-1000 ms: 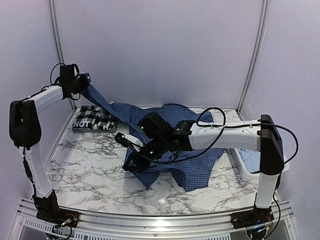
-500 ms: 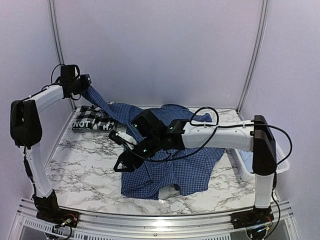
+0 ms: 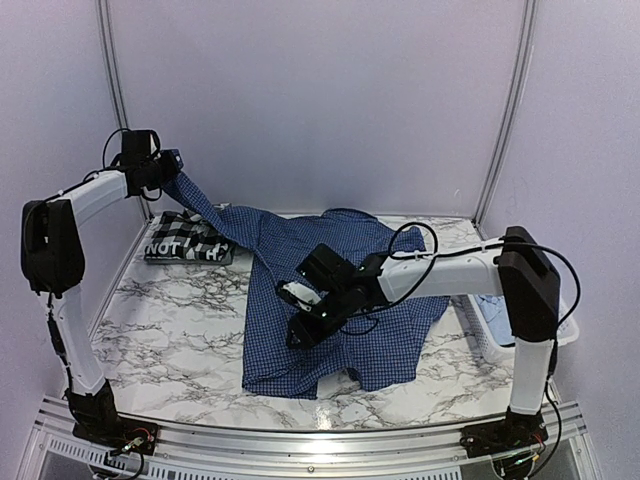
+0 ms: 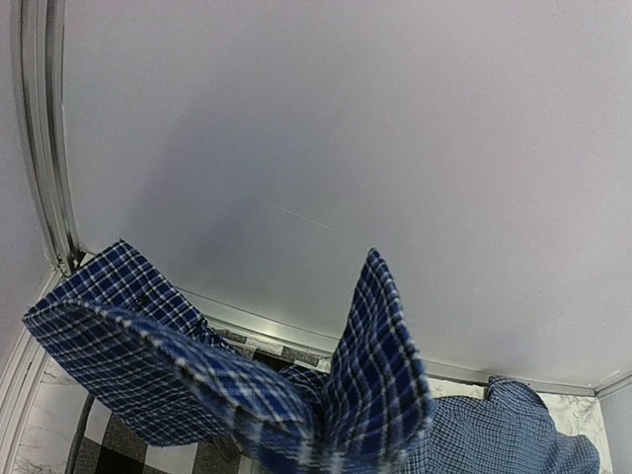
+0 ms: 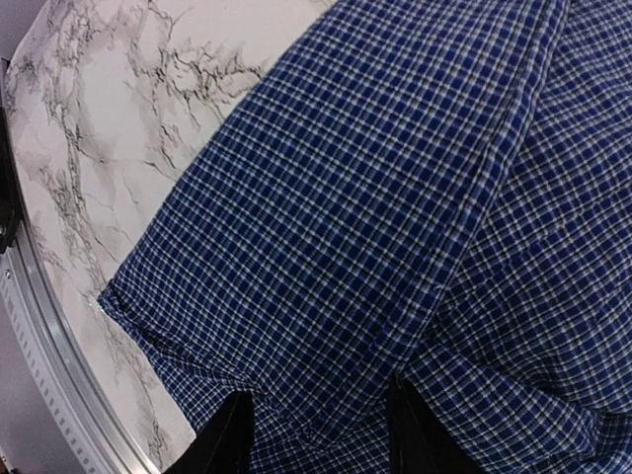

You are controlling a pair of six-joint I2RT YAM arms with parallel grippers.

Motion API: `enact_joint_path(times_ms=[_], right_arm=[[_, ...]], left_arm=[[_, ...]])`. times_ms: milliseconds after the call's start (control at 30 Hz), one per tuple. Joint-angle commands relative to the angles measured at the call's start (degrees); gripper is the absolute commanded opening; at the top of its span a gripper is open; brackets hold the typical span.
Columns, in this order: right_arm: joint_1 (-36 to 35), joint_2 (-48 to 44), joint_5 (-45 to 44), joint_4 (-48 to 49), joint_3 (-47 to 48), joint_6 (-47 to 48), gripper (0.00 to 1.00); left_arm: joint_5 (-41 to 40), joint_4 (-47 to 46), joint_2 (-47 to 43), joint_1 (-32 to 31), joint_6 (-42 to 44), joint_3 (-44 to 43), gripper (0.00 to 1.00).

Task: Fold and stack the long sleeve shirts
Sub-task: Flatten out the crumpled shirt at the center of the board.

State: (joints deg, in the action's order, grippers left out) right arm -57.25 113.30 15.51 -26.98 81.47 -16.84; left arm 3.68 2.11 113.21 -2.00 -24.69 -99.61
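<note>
My left gripper [image 3: 163, 168] is clamped tight on an end of the dark blue shirt [image 3: 335, 255], holding it high at far left. The wrist view shows mostly pale wall, with bunched cloth below. The rest of that shirt lies spread on the marble table [image 3: 170, 330], centre. My right gripper [image 3: 303, 331] hangs low over its near part, fingers [image 5: 232, 439] apart, gripping nothing. The plaid shirt [image 3: 187, 240] sits folded at far left. The pale blue shirt [image 3: 498, 312] is in the basket [image 3: 482, 345], right.
</note>
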Motion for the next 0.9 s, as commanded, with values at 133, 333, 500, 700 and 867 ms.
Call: enact_joint_path(times_ms=[133,333,500,700,867], right_arm=[[-0.2,1.1,-2.7,2.5,-3.7,-5.2,0.44],[-0.6,2.0,-2.3,3.3,-4.2,-6.3,0.42],[-1.7,2.9,0.1,4.3,-1.6,-5.8,0.37],[-3.5,4.9,0.7,1.6,5.9,-4.1,0.04],[-5.7,8.4,4.2,0.8,17.3,-1.5,0.00]], left_arm=[[0.4,1.1,0.3,-0.3,0.4,-1.6,0.04],[0.5,1.1,0.5,-0.3,0.1,-1.8,0.04],[0.5,1.1,0.6,-0.3,0.3,-1.7,0.04],[0.5,1.1,0.7,-0.3,0.3,-2.0,0.04],[0.2,1.2,0.5,-0.3,0.8,-2.2,0.04]])
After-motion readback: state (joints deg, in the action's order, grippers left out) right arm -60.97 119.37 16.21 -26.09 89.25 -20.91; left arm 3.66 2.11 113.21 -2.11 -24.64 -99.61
